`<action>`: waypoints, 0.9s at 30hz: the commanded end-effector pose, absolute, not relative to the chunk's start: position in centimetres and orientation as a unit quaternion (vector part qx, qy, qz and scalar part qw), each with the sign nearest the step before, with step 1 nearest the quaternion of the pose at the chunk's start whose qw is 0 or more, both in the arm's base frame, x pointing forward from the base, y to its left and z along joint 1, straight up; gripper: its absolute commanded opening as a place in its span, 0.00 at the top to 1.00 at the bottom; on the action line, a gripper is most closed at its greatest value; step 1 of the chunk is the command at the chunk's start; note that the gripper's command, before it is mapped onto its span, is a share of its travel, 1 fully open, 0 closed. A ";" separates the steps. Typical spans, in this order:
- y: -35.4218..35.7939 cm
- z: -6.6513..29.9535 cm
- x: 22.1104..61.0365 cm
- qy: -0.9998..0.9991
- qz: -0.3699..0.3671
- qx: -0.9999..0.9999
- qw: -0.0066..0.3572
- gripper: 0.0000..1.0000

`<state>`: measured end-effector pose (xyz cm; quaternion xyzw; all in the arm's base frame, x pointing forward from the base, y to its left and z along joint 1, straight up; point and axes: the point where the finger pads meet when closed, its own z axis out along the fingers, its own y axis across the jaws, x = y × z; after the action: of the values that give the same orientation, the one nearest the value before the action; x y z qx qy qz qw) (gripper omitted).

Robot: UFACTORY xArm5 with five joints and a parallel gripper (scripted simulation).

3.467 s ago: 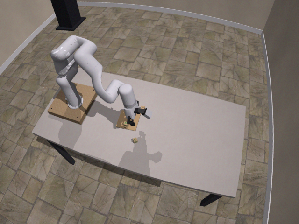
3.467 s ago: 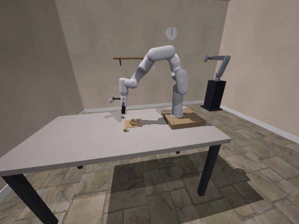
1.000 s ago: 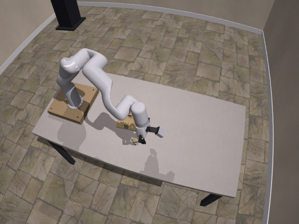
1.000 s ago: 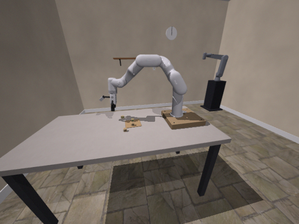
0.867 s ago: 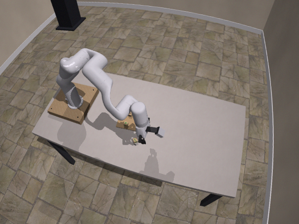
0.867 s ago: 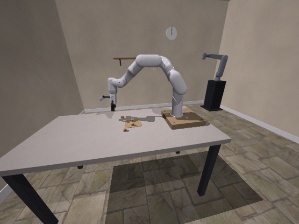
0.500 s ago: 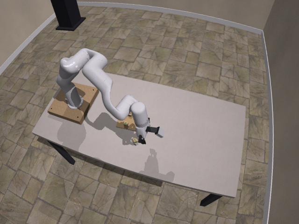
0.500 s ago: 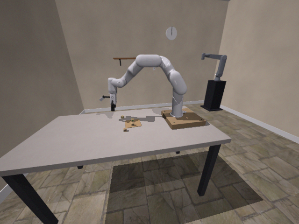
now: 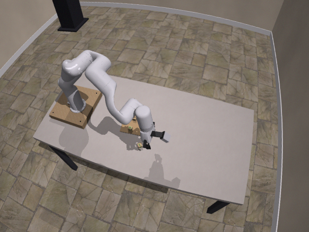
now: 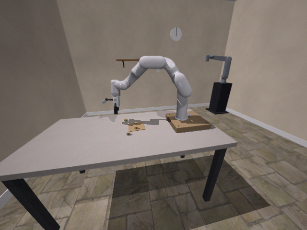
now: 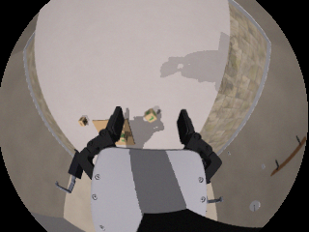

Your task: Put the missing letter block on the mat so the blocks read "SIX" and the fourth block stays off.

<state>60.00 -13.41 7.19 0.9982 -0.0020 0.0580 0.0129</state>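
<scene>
The brown mat (image 9: 124, 130) (image 10: 141, 126) (image 11: 129, 135) lies in front of the robot's base. Two small letter blocks (image 10: 135, 122) (image 10: 135, 127) sit on it; the top view shows one block (image 9: 130, 128), and the arm hides the rest of the mat. A third block (image 9: 139, 145) (image 10: 125, 120) (image 11: 153, 115) lies on the table off the mat. My gripper (image 9: 146, 146) (image 10: 115, 110) (image 11: 151, 114) is open and empty and hovers well above this block. A fourth block (image 10: 128, 133) (image 11: 83, 119) lies off the mat on the other side. The letters are too small to read.
The arm's wooden base plate (image 9: 62, 114) (image 10: 198, 124) stands at one end of the grey table (image 9: 199, 150) (image 10: 99, 148). The off-mat block under my gripper lies not far from the table's long edge.
</scene>
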 end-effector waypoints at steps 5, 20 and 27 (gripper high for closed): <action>-13.4 7.4 60.1 -0.002 0.060 0.998 0.013 0.00; 6.8 10.3 52.7 0.042 0.015 0.999 -0.001 0.00; 11.4 10.9 49.1 0.055 0.002 0.998 0.000 0.00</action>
<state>50.00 9.99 10.33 0.9986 0.0522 0.0008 -0.0001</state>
